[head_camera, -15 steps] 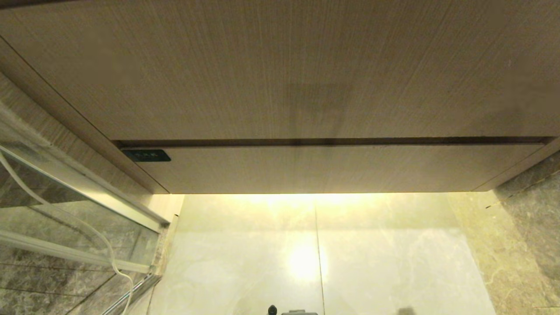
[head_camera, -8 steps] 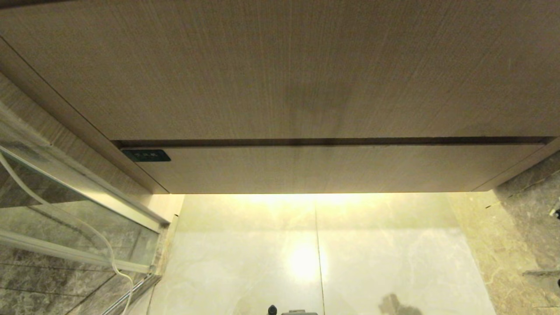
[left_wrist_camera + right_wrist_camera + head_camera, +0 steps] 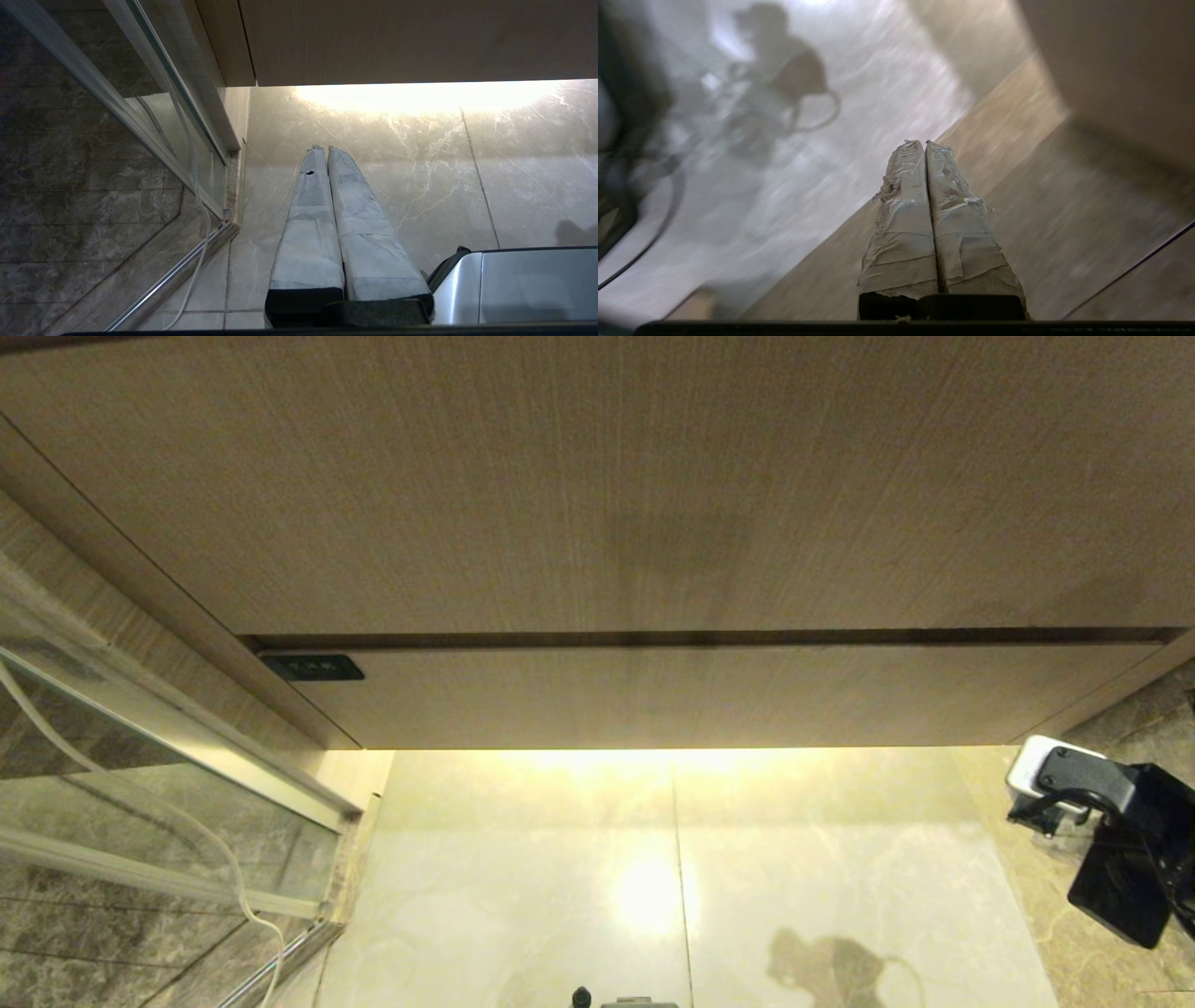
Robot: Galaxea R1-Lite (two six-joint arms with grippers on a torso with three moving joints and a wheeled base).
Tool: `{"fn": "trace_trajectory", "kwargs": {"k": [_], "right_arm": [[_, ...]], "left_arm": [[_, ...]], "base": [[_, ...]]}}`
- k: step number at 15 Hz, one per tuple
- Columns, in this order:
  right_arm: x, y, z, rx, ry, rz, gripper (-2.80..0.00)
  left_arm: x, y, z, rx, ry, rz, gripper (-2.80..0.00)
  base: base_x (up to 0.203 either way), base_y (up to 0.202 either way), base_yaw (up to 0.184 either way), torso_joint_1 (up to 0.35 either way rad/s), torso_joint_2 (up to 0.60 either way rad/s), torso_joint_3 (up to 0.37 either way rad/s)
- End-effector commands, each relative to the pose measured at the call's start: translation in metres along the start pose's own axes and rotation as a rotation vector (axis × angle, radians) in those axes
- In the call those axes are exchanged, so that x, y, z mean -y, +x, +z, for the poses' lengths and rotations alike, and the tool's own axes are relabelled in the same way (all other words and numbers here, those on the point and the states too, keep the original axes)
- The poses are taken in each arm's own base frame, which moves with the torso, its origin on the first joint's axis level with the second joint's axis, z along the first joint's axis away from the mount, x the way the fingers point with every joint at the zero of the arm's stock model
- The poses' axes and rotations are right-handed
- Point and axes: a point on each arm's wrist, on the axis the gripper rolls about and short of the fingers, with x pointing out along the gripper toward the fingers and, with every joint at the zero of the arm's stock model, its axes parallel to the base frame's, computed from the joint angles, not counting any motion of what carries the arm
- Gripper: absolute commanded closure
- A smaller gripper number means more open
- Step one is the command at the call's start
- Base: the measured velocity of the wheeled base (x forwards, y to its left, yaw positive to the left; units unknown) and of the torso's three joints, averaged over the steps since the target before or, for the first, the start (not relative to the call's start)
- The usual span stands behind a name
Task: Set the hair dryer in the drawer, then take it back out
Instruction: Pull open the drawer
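Wood-grain drawer (image 3: 709,695), one only, shut flush under one taller panel (image 3: 597,485). Looks stiff, wide and handleless, so probably best taken by the top edge at the dark gap, near the middle to avoid racking. No hair dryer in any view; likely light, hard and smooth-shelled, safest gripped round the handle.

Right gripper (image 3: 924,144) low at the right, beside the cabinet corner, fingers pressed together, nothing held. Left gripper (image 3: 322,149) parked over the floor tiles (image 3: 420,186), fingers likewise closed, empty.

Two grippers, one white cable (image 3: 224,868) along the glass door (image 3: 140,784), one dark plate (image 3: 313,667) at the drawer's left end.
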Motion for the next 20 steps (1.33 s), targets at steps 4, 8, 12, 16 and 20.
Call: {"fn": "trace_trajectory", "kwargs": {"k": [4,8,12,16,20], "right_arm": [[0.01,0.041,0.03,0.176,-0.024,-0.074,0.0],[0.02,0.053,0.045,0.329,-0.058,-0.128,-2.8],[0.02,0.055,0.039,0.401,-0.15,-0.075,-2.8],[0.023,0.058,0.041,0.476,-0.15,-0.153,-2.8],[0.022,0.078,0.049,0.603,-0.218,-0.185,-2.8]], "left_arm": [[0.0,0.0,0.0,0.002,0.0,0.0,0.0],[0.0,0.0,0.0,0.002,0.0,0.0,0.0],[0.0,0.0,0.0,0.001,0.0,0.0,0.0],[0.0,0.0,0.0,0.001,0.0,0.0,0.0],[0.0,0.0,0.0,0.001,0.0,0.0,0.0]], "base": [[0.0,0.0,0.0,0.0,0.0,0.0],[0.0,0.0,0.0,0.0,0.0,0.0],[0.0,0.0,0.0,0.0,0.0,0.0],[0.0,0.0,0.0,0.0,0.0,0.0],[0.0,0.0,0.0,0.0,0.0,0.0]]}}
